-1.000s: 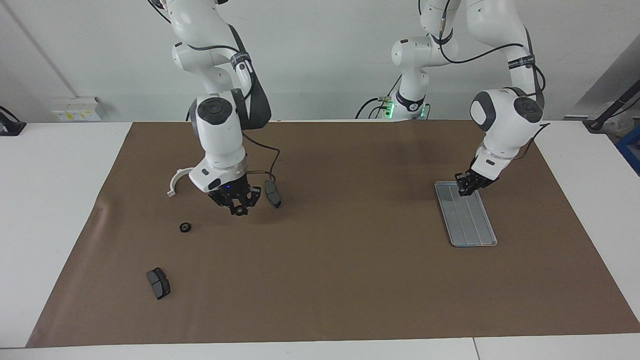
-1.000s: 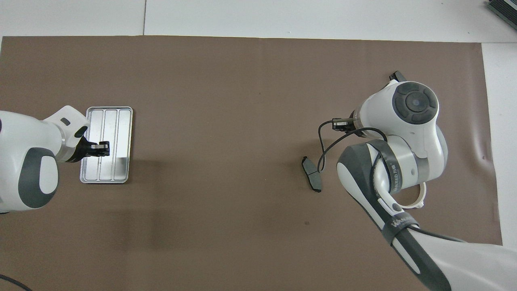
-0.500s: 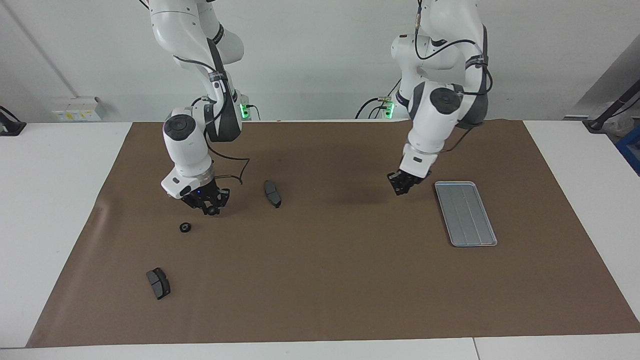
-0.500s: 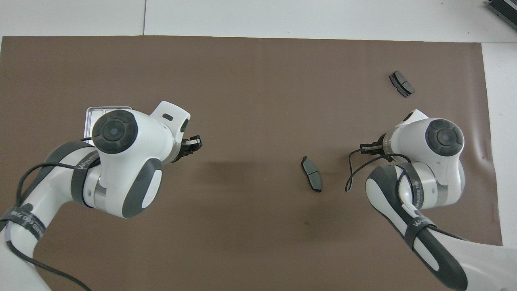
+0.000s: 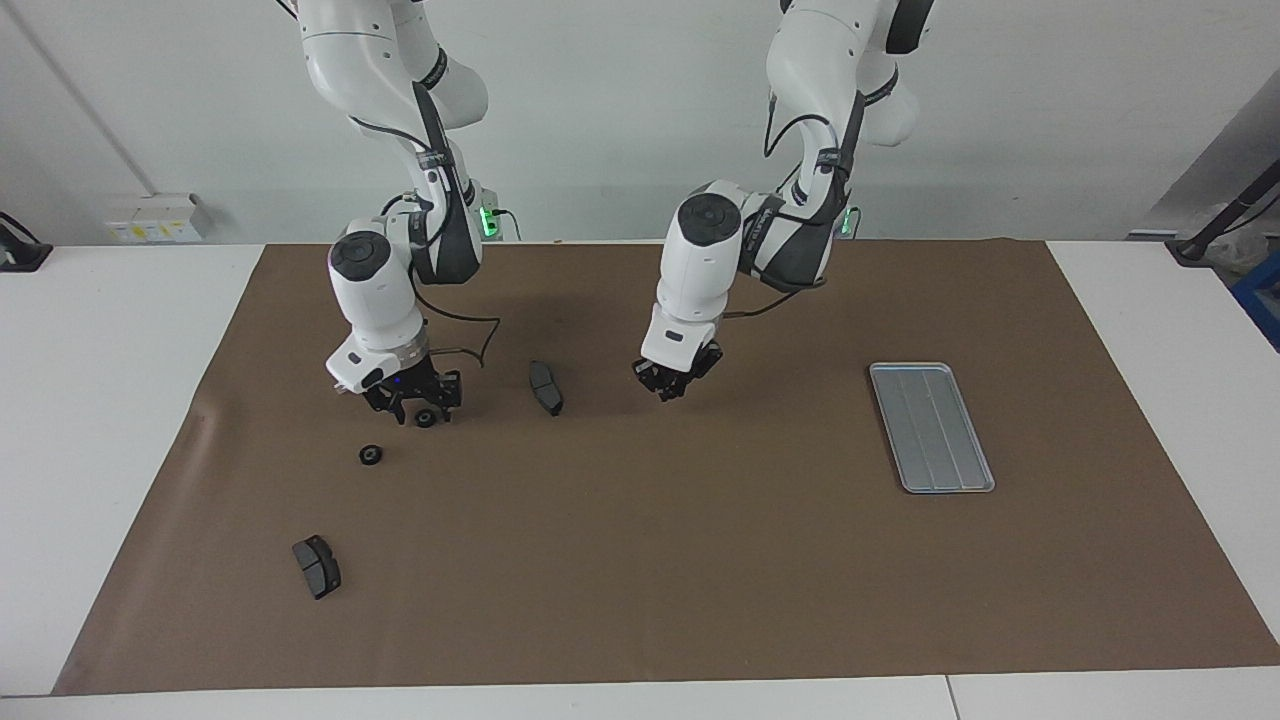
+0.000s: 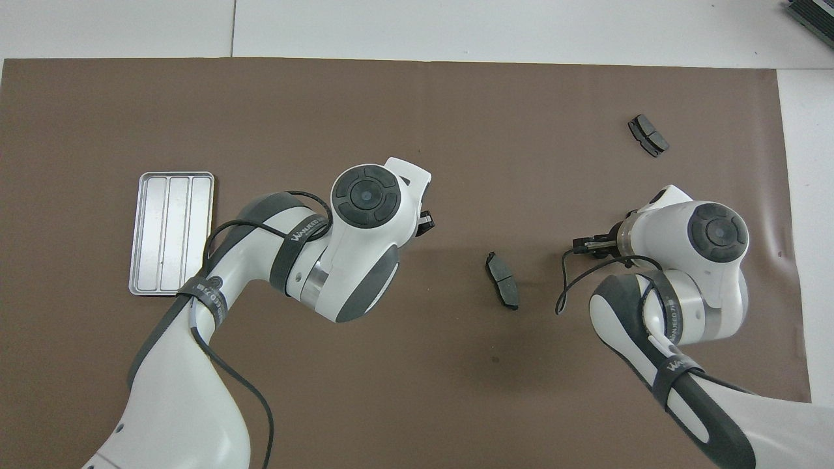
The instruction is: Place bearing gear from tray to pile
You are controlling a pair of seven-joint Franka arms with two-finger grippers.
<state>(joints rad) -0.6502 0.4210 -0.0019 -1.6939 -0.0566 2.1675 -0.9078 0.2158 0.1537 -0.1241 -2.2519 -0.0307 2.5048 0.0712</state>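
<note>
so far: tray (image 5: 932, 427) bare
right tool (image 5: 412, 412): fingers spread, bearing gear (image 5: 426, 418) just released beneath
left tool (image 5: 668, 384): closed, holding a gear
left: set gear down on the mat

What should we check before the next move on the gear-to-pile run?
1. Tray has no gears left in it: ok.
2. Bearing gear is low over the mat at the right end effector: ok.
3. That gear is free of the right end effector: cannot tell.
4. Second gear lies on the mat close by, apart from the right end effector: ok.
5. Left end effector is shut, over bare mat, clear of the brake pad: ok.
</note>
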